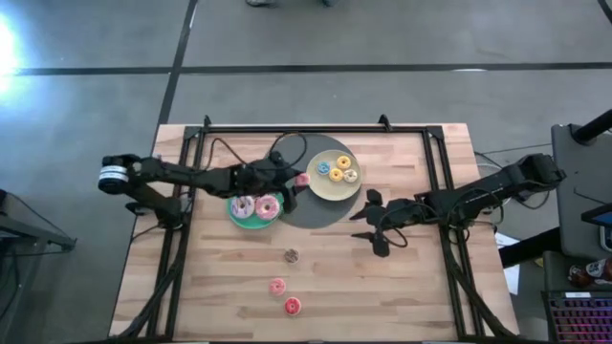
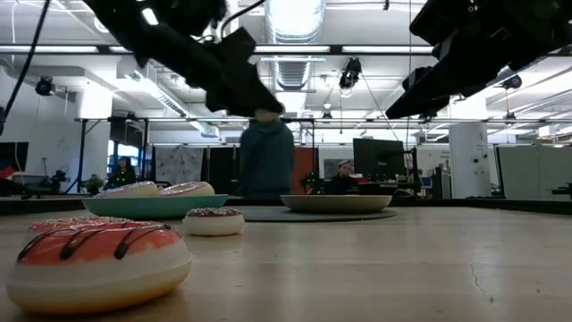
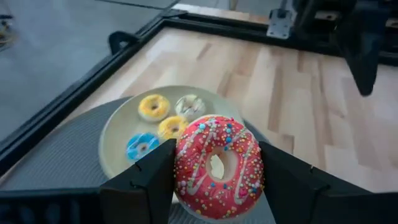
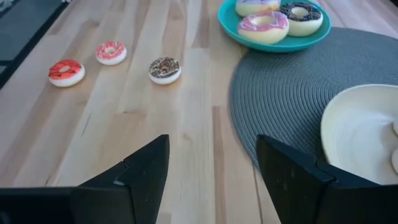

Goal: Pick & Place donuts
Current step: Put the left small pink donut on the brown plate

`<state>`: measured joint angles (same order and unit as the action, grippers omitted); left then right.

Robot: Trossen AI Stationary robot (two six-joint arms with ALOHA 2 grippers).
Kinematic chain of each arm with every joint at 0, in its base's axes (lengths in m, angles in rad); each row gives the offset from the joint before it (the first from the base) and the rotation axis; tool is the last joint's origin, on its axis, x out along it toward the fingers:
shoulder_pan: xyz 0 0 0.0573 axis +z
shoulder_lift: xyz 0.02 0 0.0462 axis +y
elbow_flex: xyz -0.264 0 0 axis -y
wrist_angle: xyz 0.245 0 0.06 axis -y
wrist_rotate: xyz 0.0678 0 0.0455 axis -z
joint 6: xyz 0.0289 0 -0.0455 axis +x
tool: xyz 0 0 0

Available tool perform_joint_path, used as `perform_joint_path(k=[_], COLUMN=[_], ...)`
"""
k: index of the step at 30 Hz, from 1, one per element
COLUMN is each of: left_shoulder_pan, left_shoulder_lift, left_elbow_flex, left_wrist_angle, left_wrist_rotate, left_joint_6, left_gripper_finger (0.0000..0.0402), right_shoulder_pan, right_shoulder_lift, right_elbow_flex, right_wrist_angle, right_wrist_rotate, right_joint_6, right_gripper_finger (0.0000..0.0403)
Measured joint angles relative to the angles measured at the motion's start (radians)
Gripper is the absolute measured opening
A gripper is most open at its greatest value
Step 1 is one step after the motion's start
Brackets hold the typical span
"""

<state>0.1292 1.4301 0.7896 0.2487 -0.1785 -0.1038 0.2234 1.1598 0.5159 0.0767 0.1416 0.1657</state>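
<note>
Wood table from above: left gripper (image 1: 298,182) reaches between teal plate (image 1: 254,222) and pale-yellow plate (image 1: 334,194), right gripper (image 1: 371,222) hovers beside the grey mat (image 1: 316,212). Left wrist: fingers clamp a pink sprinkled donut (image 3: 217,166) above four tiny donuts plated ahead. Right wrist: jaws parted, empty; three loose donuts (image 4: 111,52) lie ahead on wood.

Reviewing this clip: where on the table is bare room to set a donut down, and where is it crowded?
Bare wood lies left of the three loose donuts, below the teal plate, and right of them under the right gripper, which hangs open and empty. It is crowded around the grey mat, where the yellow plate sits and the left gripper holds a pink sprinkled donut.
</note>
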Motion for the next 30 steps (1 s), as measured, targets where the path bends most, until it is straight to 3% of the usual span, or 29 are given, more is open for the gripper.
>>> perform_joint_path(k=[12,18,30], left_shoulder_pan=[0.076,0.135,0.154], left_shoulder_lift=[0.314,0.438,0.525], left_elbow_flex=[0.233,0.354,0.418], left_wrist_angle=[-0.012,-0.158,-0.201], left_wrist_rotate=[0.101,0.139,0.192], left_joint_6=[0.029,0.014,-0.009], left_gripper_finger=[0.0188,0.0188,0.0188], right_shoulder_pan=[0.012,0.044,0.067], right_shoulder_lift=[-0.014,-0.014,-0.014], right_elbow_flex=[-0.035,-0.035,-0.035], right_wrist_angle=[0.039,0.040,0.039], right_wrist_rotate=[0.000,0.000,0.027], right_joint_6=[0.013,0.027,0.026], right_gripper_finger=[0.0228,0.0228,0.0228])
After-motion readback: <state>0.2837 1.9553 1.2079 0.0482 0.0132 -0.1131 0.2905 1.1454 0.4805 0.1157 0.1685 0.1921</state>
